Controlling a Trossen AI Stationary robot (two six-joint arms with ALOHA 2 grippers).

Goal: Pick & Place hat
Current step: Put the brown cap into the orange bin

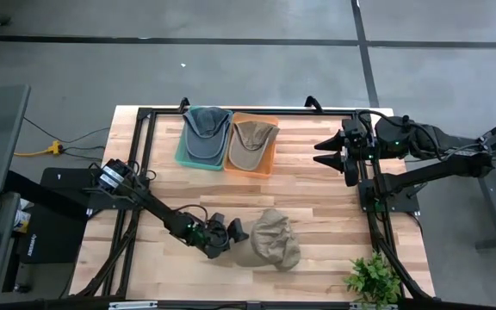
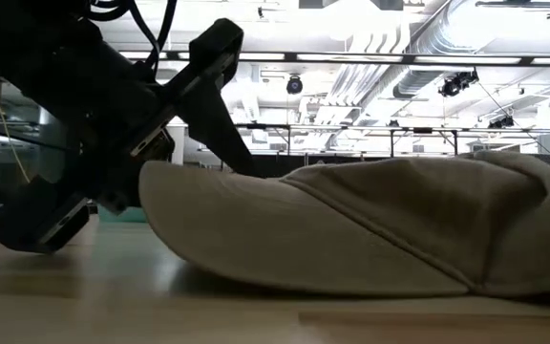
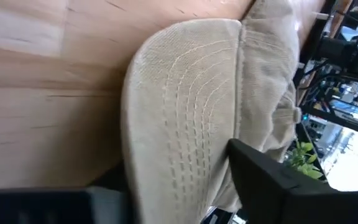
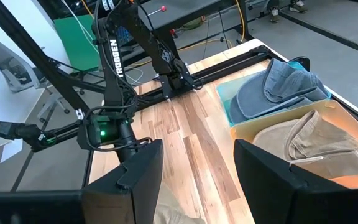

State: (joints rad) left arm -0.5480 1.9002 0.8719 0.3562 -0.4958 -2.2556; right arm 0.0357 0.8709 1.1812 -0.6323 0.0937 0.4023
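Note:
A beige cap (image 1: 272, 239) lies on the wood table near its near edge, crown up on the boards, brim (image 3: 179, 124) pointing toward the table's left. My left gripper (image 1: 231, 232) is open and low at the table. Its fingers stand on either side of the brim's edge, one finger (image 2: 213, 86) slanting over the brim, the other (image 3: 42, 208) beside it by the table. My right gripper (image 1: 324, 153) is open and hangs above the table's far right part, away from the cap. My left gripper (image 3: 179, 180) straddles the front of the beige cap's brim (image 3: 166, 162), slanting down from the table's left. One finger (image 3: 278, 180) lies close over the brim's top. I cannot tell whether either finger touches the cloth. The cap rests on the table.
At the far edge stand a teal bin (image 1: 182, 148) holding a grey-blue cap (image 1: 207, 129) and an orange bin (image 1: 269, 159) holding a tan cap (image 1: 252, 142). A green plant (image 1: 373, 280) sits at the near right corner. Black frame rails run along both sides of the table.

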